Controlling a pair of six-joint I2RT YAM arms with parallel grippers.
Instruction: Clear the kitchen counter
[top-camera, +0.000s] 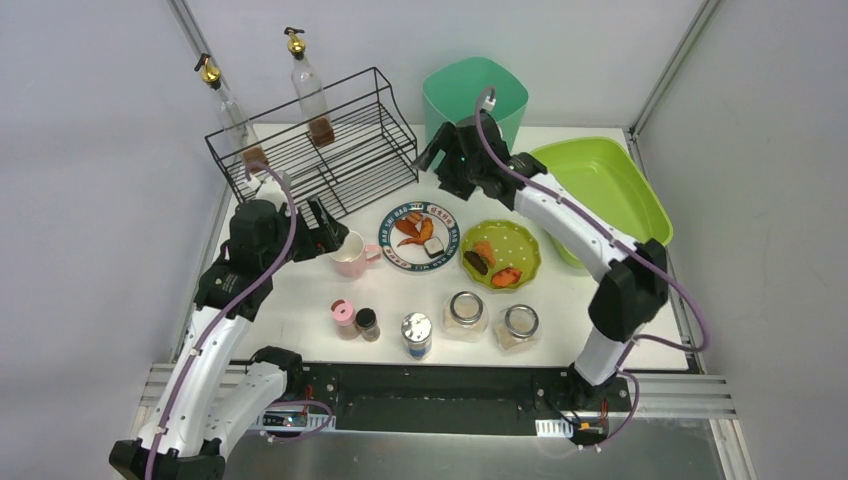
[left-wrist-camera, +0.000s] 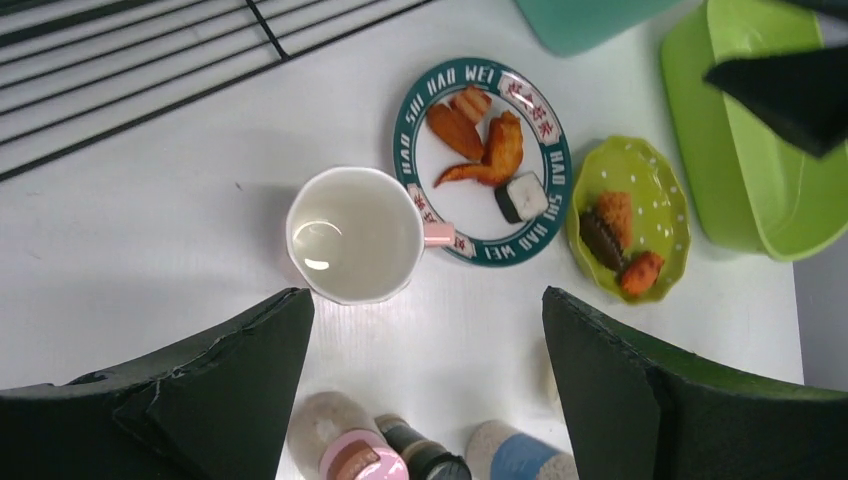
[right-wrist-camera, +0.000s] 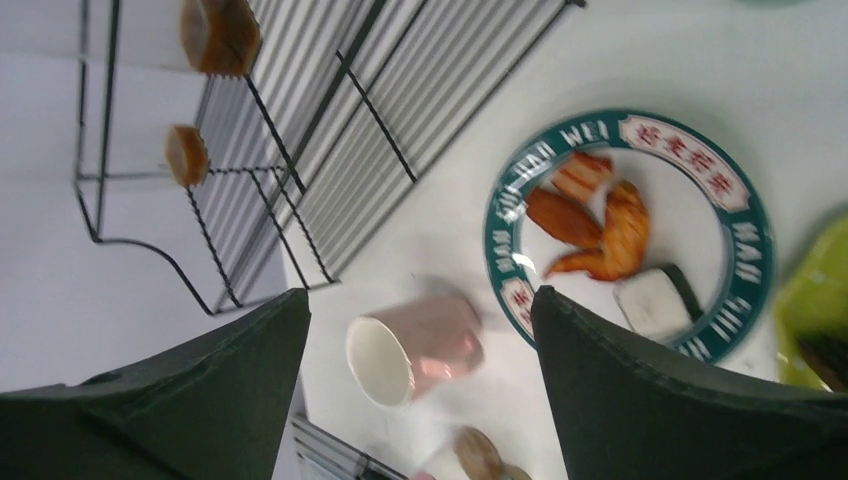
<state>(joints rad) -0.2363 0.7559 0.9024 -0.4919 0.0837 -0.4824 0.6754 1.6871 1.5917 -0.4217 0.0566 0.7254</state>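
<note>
1. The kitchen counter (top-camera: 290, 300) carries every item. By my judgement nothing has yet been cleared from it.
2. The black wire rack (top-camera: 330, 160) stands at the left rear. Two bottles (top-camera: 232, 115) stand at its back, and you cannot tell whether they are in it or behind it.
3. Your left gripper (left-wrist-camera: 425, 296) hangs over the pink mug (left-wrist-camera: 352, 234) with its jaws spread wide and holding nothing. The mug sits upright just ahead of the gap, so the pose reads as a line-up for grasping it.
4. The mug's handle reaches the rim of the green-bordered plate (top-camera: 419, 236), which holds food. Lift straight, or the plate may shift.
5. The small green dish (top-camera: 500, 254) sits just right of the plate, also with food on it.
6. Your right gripper (right-wrist-camera: 420, 292) is raised near the teal bin (top-camera: 474, 100). Its fingers are well parted and it is empty.
7. The lime-green tray (top-camera: 600, 190) lies at far right, presumably to receive crockery.
8. A row of five containers (top-camera: 416, 333) lines the near edge.
</note>
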